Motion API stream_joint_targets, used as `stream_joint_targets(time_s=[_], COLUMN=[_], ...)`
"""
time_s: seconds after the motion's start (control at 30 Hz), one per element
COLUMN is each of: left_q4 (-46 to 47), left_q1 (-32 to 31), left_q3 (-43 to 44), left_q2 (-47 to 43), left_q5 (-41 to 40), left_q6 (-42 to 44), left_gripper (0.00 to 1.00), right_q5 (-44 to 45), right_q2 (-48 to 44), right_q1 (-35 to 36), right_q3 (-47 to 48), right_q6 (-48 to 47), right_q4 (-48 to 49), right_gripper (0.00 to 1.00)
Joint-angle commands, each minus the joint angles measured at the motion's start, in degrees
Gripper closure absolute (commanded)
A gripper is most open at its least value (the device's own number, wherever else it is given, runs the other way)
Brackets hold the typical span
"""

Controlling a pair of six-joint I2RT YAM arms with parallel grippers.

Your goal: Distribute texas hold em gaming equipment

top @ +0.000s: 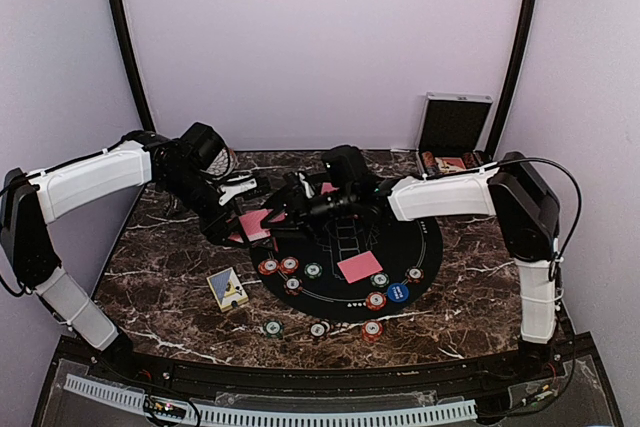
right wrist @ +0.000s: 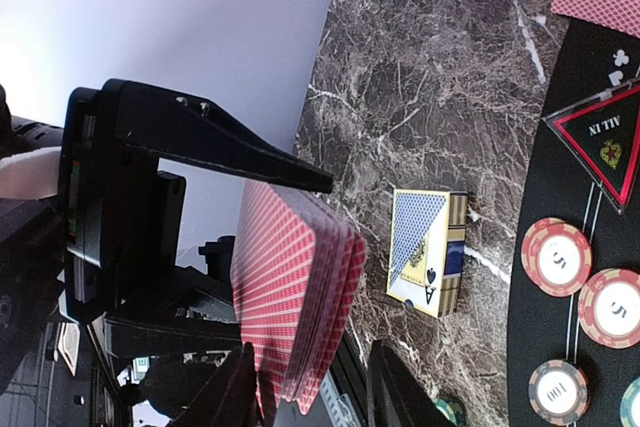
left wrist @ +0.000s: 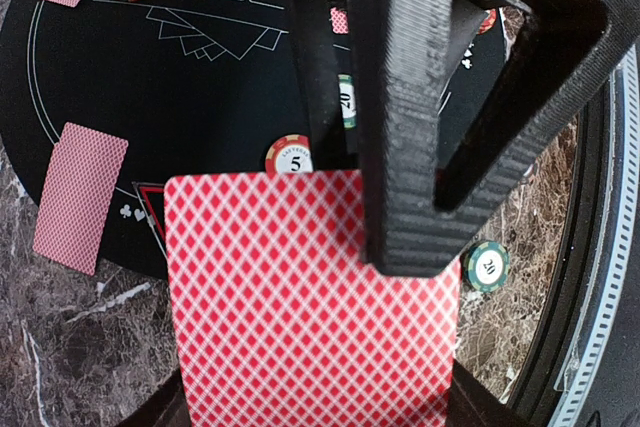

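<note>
The left arm (top: pixel 90 179) and right arm (top: pixel 440 195) are crowding the mat's (top: pixel 425 247) far left, chips (top: pixel 372 329) and a card box (top: pixel 227 288) are cluttering its near edge, and the counter's (top: pixel 485 297) near right is lying open.

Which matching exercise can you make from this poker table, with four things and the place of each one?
Things: 1 card deck; 2 card box; 3 blue chip; 4 silver case.
Places: a open at the back edge; b on the black mat; c on the bare marble table; d clamped in the left gripper.
Pairs: 1-d, 2-c, 3-b, 4-a.
</note>
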Motion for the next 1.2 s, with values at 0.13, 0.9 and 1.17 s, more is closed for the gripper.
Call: stream_joint_targets(time_s=[0.13,0.9,1.17], left_q4=[-0.71,-0.6,-0.76], left_q1=[0.16,0.17,0.16], left_q3=[0.25,-0.43,-0.69], left_q2=[-2.61,-2.92,-2.78], left_q5=[1.32,1.44,1.48], left_q6=[0.1,0.06,0.06], left_gripper=[1.0,1.0,1.0], right_q5=[-0.65,-0.33,0.11], right_q2=[-0.41,-1.19,-1.73], right_q1=[0.27,-0.55,-0.64], right_q3=[1.89,4.43,5.6], right_q6=[1.09,-1.73,-3.45], right_q4=[3.14,-2.12,-4.64], right_gripper=[0.67,0.79,0.81])
